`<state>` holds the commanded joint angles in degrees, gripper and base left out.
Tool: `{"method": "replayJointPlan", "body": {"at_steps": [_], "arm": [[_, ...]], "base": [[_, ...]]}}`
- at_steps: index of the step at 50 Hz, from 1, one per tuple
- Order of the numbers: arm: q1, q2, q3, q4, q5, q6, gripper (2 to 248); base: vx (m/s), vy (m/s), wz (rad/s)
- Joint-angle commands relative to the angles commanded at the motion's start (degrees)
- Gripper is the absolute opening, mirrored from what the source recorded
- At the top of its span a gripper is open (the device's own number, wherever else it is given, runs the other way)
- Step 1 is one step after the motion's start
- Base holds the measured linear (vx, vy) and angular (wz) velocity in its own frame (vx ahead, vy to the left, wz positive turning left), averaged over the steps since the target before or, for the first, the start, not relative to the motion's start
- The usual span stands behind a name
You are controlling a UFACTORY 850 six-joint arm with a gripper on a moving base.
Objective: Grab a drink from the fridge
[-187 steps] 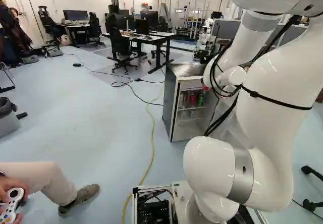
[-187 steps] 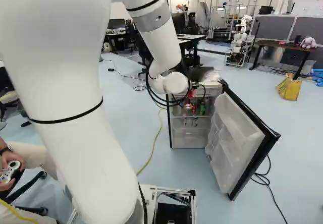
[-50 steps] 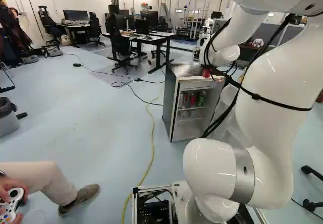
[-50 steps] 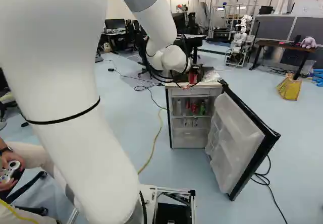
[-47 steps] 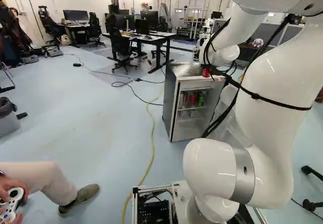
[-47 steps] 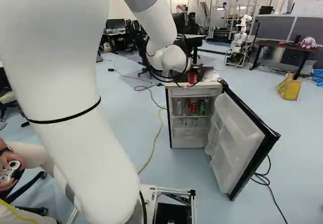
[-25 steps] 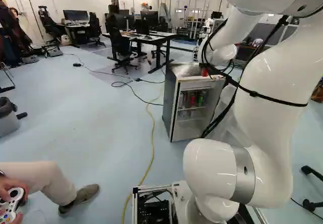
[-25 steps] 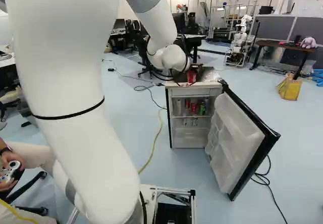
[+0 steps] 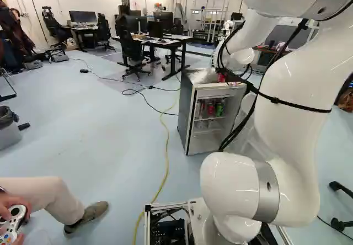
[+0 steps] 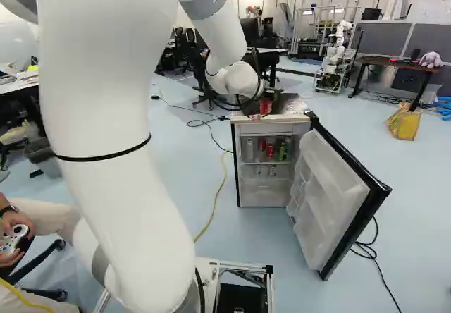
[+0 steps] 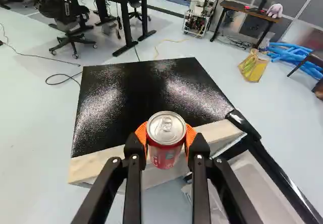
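My gripper (image 10: pixel 265 107) is at the fridge's top front edge in the right base view, with a red can showing there. In the wrist view the gripper (image 11: pixel 167 135) is shut on the upright red can (image 11: pixel 165 156), an orange pad against each side. From above, the can overlaps the front edge of the fridge's black top (image 11: pixel 146 90); whether it touches the top I cannot tell. The fridge (image 9: pixel 187 115) stands with its door (image 10: pixel 331 197) swung wide. Inside are a green can (image 10: pixel 282 151), red cans (image 10: pixel 270 151) and a silver one (image 10: pixel 249 149).
Black cables hang along my arm. A yellow cable (image 9: pixel 167 145) crosses the floor left of the fridge. Behind are a desk (image 9: pixel 176 40) and office chair (image 9: pixel 131 51); another robot (image 10: pixel 338 45) and a yellow bag (image 10: pixel 404 122) stand farther back.
Compared with the oldest frames, my arm has risen with the red can from before the fridge's shelves to top level. Lately its upper links swung a little and the can shifted slightly left. The base stayed put.
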<state>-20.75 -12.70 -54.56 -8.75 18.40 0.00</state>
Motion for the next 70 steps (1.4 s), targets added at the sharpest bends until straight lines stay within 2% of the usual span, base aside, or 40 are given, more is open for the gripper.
{"method": "replayJointPlan", "body": {"at_steps": [43,70], "arm": [[2.3,-3.8,-4.4,3.3,0.0,0.0,93],[3.6,-6.3,-7.3,3.4,0.0,0.0,93]], "base": [[0.000,0.000,0.000],[0.000,0.000,0.000]]}}
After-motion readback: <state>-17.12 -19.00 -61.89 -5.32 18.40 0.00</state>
